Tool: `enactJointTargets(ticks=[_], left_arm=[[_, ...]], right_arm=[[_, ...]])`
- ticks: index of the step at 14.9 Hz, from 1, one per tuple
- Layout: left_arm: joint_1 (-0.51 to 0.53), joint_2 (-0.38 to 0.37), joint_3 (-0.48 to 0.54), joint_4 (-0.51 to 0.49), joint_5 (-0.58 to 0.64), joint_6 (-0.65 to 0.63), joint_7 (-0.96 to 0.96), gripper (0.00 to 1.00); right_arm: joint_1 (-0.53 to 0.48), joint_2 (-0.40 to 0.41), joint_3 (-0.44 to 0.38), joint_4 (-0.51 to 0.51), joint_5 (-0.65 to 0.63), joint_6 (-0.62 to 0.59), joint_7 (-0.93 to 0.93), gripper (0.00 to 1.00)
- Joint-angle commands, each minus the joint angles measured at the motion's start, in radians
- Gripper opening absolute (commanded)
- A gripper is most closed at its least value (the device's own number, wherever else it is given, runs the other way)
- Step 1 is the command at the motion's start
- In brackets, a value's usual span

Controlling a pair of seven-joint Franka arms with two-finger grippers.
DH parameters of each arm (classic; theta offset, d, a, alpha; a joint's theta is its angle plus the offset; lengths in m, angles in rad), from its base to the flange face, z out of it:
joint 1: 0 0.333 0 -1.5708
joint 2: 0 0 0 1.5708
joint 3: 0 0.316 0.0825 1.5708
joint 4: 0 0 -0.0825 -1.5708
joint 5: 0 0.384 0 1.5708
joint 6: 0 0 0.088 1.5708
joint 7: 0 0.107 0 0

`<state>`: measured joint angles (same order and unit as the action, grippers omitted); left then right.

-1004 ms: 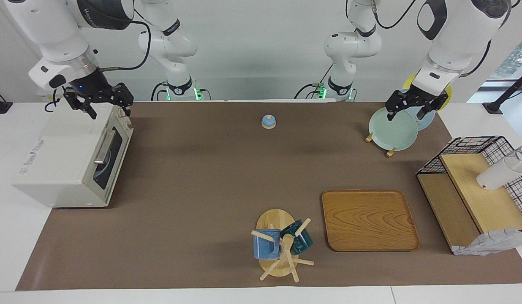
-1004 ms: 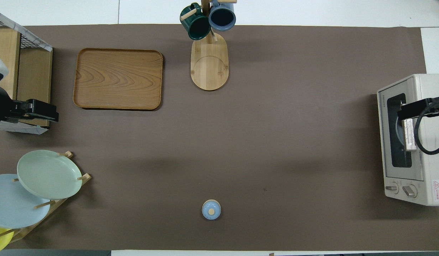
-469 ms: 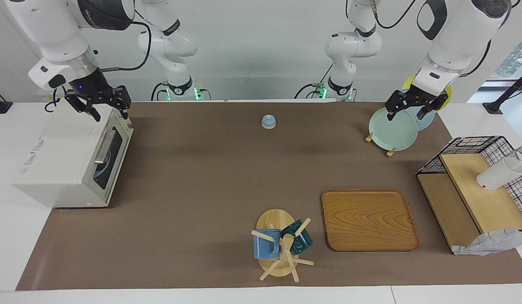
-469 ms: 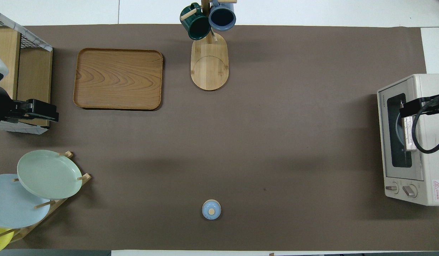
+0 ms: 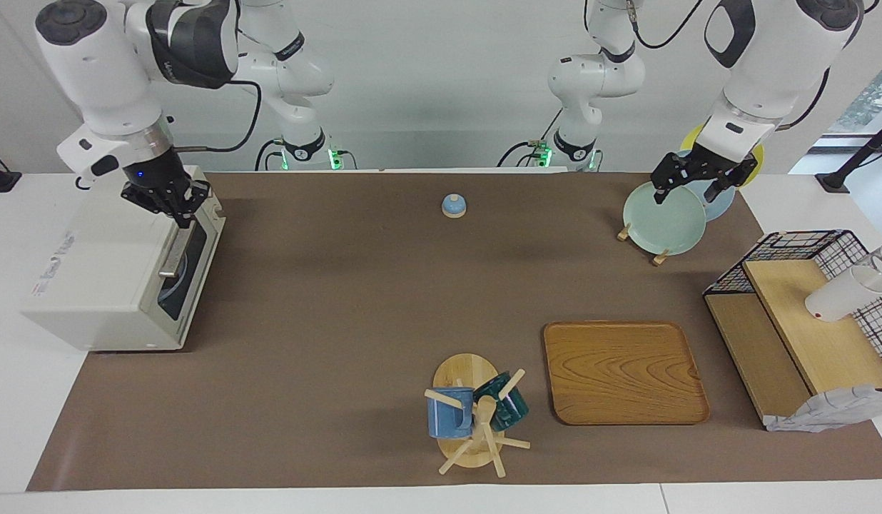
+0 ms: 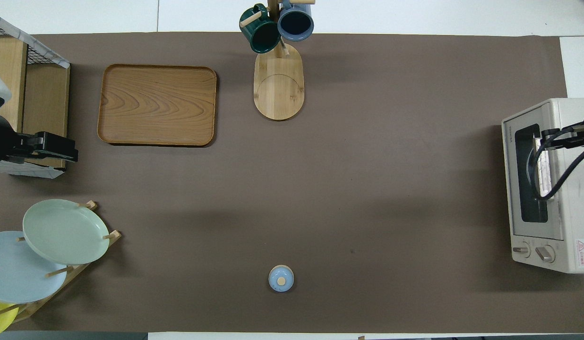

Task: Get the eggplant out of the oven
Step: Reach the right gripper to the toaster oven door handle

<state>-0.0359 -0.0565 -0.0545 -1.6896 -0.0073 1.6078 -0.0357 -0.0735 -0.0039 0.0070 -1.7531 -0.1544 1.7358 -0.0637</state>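
Observation:
The white oven stands at the right arm's end of the table, its door shut; it also shows in the overhead view. Its metal bar handle lies across the dark glass window. A pale blue plate edge shows through the glass. The eggplant is hidden. My right gripper points down at the oven's top front edge, over the handle's end nearer to the robots, and also shows from overhead. My left gripper is open and waits over the green plate.
A plate rack with green, blue and yellow plates stands at the left arm's end. A small blue bell sits mid-table near the robots. A mug tree, a wooden tray and a wire shelf with a white cup lie farther out.
My right gripper has turned at the wrist and come down toward the oven's handle. The left arm has not moved. The oven door stays shut.

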Motion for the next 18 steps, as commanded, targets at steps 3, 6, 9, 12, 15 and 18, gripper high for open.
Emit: enactJointTargets(ticks=[3, 6, 9, 12, 15, 18], left_arm=[[0.001, -0.009, 0.001, -0.004, 0.021, -0.002, 0.007, 1.00], [0.001, -0.009, 0.001, -0.004, 0.021, -0.002, 0.007, 1.00], [0.001, -0.009, 0.001, -0.004, 0.021, -0.002, 0.007, 1.00], [-0.001, -0.009, 0.001, -0.004, 0.021, -0.002, 0.007, 1.00], [-0.001, -0.009, 0.001, -0.004, 0.021, -0.002, 0.007, 1.00], [0.001, -0.009, 0.001, -0.004, 0.021, -0.002, 0.007, 1.00]], right_arm=[[-0.009, 0.015, 0.004, -0.091, -0.077, 0.025, 0.105, 0.00], [-0.034, 0.009, 0.002, -0.129, -0.103, 0.037, 0.117, 0.00], [-0.055, -0.001, 0.002, -0.155, -0.117, 0.044, 0.117, 0.00], [-0.077, -0.019, 0.002, -0.207, -0.117, 0.093, 0.114, 0.00], [-0.080, -0.036, 0.002, -0.247, -0.117, 0.123, 0.114, 0.00], [-0.078, -0.034, 0.004, -0.250, -0.117, 0.155, 0.113, 0.00]])
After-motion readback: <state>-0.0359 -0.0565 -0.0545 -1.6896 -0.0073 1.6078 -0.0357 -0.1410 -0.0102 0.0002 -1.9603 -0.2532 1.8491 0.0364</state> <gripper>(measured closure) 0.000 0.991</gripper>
